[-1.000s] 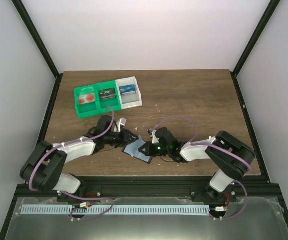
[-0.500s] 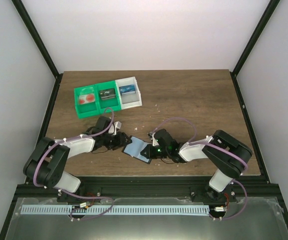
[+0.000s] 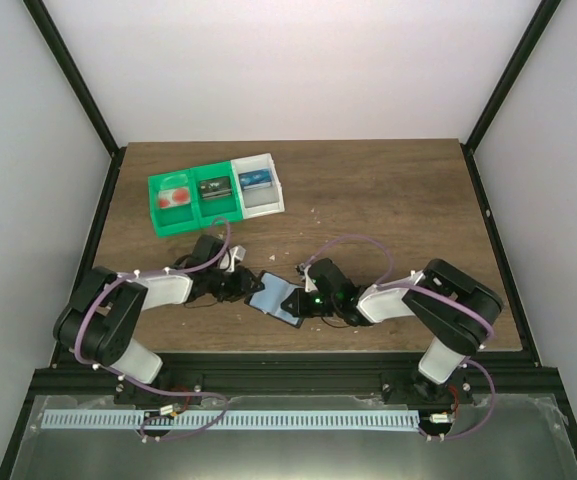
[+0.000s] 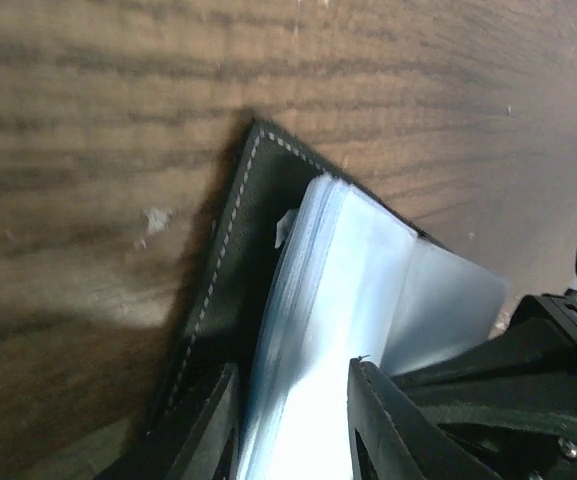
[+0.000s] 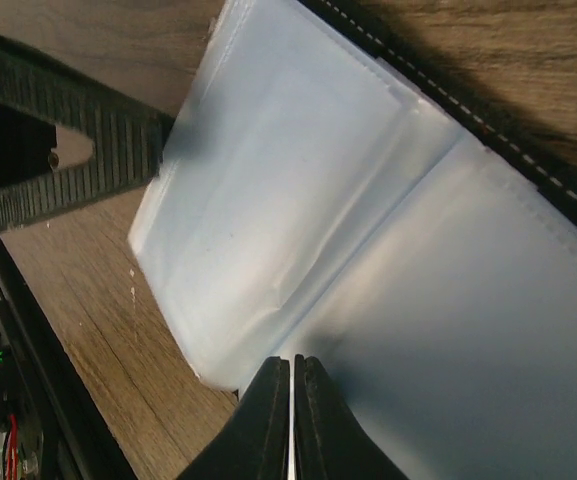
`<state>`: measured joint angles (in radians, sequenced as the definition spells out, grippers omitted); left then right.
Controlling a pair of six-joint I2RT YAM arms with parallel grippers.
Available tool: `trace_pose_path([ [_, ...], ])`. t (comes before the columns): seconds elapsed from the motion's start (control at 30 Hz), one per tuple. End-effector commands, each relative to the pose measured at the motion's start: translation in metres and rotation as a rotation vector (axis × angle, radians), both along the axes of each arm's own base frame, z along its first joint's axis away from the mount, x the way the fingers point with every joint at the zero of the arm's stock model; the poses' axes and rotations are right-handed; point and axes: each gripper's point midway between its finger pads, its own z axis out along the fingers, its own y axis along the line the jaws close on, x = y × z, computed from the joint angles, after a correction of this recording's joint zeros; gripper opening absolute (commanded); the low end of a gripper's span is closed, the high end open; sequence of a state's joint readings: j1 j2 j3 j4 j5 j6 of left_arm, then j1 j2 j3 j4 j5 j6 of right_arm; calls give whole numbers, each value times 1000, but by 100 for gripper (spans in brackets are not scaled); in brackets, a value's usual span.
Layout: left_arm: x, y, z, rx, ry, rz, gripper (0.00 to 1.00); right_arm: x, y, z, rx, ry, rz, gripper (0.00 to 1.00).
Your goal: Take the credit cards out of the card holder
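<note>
Top external view, starting with the card holder (image 3: 276, 300): lying open on the wooden table (image 3: 398, 200), on the arm-base side of the green-and-white tray (image 3: 160, 222), out past its white end and well apart from it. Black cover down, pale blue-grey sleeves (image 4: 338, 280) facing up, fanned into a fat stack in the left wrist shot.

Left gripper (image 4: 294, 366) in from the holder's tray-side edge, fingers (image 4: 388, 430) partway apart and straddling that stack, one dark finger on each side. Honestly can't tell from that blurry close-up whether actually squeezing or just sitting around it.

Right gripper (image 5: 292, 360) at the holder's edge facing away from the tray, fingers pressed together down to a hairline slit, tips resting on the spread sleeves right by the fold.

Over in the tray itself: credit cards (image 3: 175, 197), red and pale, lying in the green compartment at its left end. Next along, a black card-sized item (image 3: 213, 188) in the middle green compartment, then a blue one (image 3: 254, 180) in the white compartment. Both arms folded low over the wood, purple cables (image 3: 353, 240) looping above.
</note>
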<state>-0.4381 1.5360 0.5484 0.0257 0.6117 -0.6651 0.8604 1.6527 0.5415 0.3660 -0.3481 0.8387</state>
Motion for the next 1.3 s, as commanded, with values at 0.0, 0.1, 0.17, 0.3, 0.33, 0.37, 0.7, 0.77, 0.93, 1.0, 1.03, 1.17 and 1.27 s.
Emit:
trace_pose_path([
  [0.0, -15, -10, 12, -106, 32, -21, 31, -6, -19, -32, -101, 55, -38, 5],
  [0.1, -23, -14, 13, -150, 67, -17, 30, -6, -18, -34, -99, 58, -36, 5],
  [0.17, -28, -17, 12, -176, 87, -20, 30, -6, -17, -34, -96, 59, -35, 4],
  [0.3, -34, -31, 23, -224, 85, -43, 21, -6, -17, -35, -97, 61, -36, 4],
  [0.33, -34, -33, 26, -233, 84, -47, 18, -6, -18, -36, -99, 62, -35, 4],
  [0.37, -33, -36, 29, -243, 79, -47, 14, -6, -18, -37, -100, 62, -35, 4],
  [0.7, -24, -39, 43, -241, 33, -28, 14, -8, -20, -38, -101, 62, -34, 3],
  [0.77, -25, -40, 47, -264, 33, -26, 18, -8, -20, -38, -100, 62, -33, 3],
  [0.93, -24, -41, 56, -282, 6, -17, 13, -9, -20, -39, -100, 62, -33, 2],
  [1.0, -24, -41, 56, -281, 6, -23, 3, -8, -19, -38, -97, 61, -32, 2],
  [1.03, -25, -41, 55, -282, 7, -27, 0, -8, -19, -38, -97, 62, -31, 2],
  [1.17, -28, -44, 55, -286, 8, -39, 0, -8, -18, -38, -95, 61, -29, 2],
  [1.27, -30, -46, 54, -293, 15, -45, 0, -8, -18, -39, -99, 60, -30, 2],
])
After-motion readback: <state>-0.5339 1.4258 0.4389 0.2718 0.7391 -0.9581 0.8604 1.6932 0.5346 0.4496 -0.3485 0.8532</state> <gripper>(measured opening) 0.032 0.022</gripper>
